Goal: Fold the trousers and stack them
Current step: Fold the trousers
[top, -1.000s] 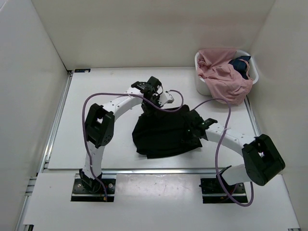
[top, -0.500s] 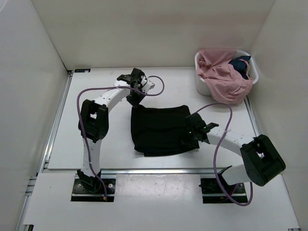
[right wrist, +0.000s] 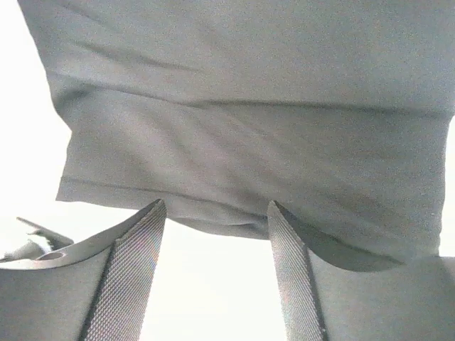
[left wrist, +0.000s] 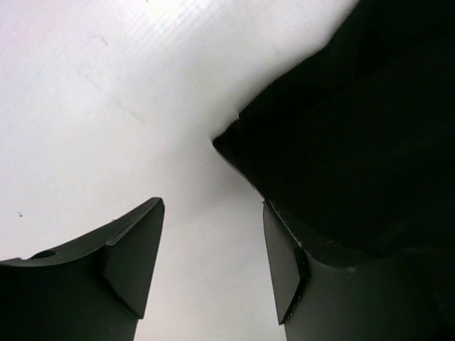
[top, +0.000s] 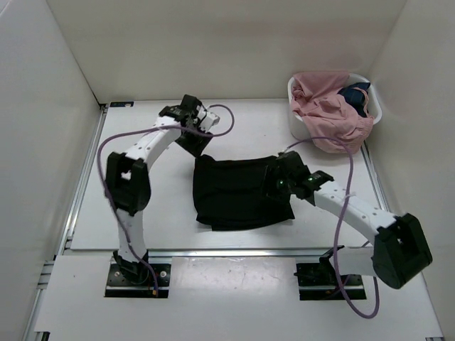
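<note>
My left arm has pulled back off the cloth since a second ago, and the bunched-up heap it was lifting now lies flat; my right arm has lifted up off the cloth.

The white table (top: 142, 206) carries the plain black soft fabric trousers (top: 231, 192), folded into a rough rectangle at its middle, with the near edge a little uneven. At the far right corner stands a white plastic basket (top: 296, 126), with a crumpled pink garment (top: 328, 114) spilling over its rim and a small dark blue garment (top: 355, 96) tucked behind it.

My right gripper (top: 274, 190) is above the right edge of the trousers. From its wrist camera the two fingers stand apart, and the hem of the fabric lies below their tips without being pinched.

My left gripper (top: 193, 144) is just off the far left corner of the trousers. Its fingers are spread with bare table between them, and the cloth's corner lies beside the right finger.
</note>
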Action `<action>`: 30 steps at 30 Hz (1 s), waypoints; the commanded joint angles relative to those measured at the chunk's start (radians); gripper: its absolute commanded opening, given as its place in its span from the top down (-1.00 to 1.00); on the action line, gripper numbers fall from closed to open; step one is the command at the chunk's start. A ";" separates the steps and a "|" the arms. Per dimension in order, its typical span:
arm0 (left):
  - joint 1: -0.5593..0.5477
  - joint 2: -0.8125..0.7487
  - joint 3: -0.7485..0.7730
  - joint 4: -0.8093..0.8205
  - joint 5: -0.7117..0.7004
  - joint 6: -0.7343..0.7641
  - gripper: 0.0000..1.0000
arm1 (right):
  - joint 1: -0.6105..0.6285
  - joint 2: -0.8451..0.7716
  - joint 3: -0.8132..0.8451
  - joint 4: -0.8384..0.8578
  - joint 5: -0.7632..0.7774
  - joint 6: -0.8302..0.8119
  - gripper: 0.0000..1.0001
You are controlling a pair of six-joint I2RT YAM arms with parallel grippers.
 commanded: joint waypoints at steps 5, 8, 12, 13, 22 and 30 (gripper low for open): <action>-0.177 -0.451 -0.475 -0.025 0.162 0.175 -0.46 | -0.041 -0.156 0.100 -0.252 0.128 -0.038 -0.41; -0.319 -0.537 -0.631 0.016 0.116 0.186 -0.54 | -0.093 -0.166 0.033 -0.228 0.102 -0.038 -0.52; -0.442 -0.550 -0.727 0.072 0.050 0.186 -0.54 | -0.212 -0.143 -0.070 -0.122 -0.001 -0.038 -0.62; -0.452 -0.539 -0.745 0.096 0.032 0.186 -0.54 | -0.229 -0.133 -0.105 -0.102 -0.018 -0.047 -0.62; -0.512 -0.519 -0.876 0.176 0.035 0.157 0.50 | -0.280 -0.040 -0.256 0.062 -0.209 -0.058 0.49; -0.533 -0.616 -1.031 0.217 -0.048 0.168 0.71 | -0.280 -0.116 -0.287 -0.043 -0.375 -0.135 0.47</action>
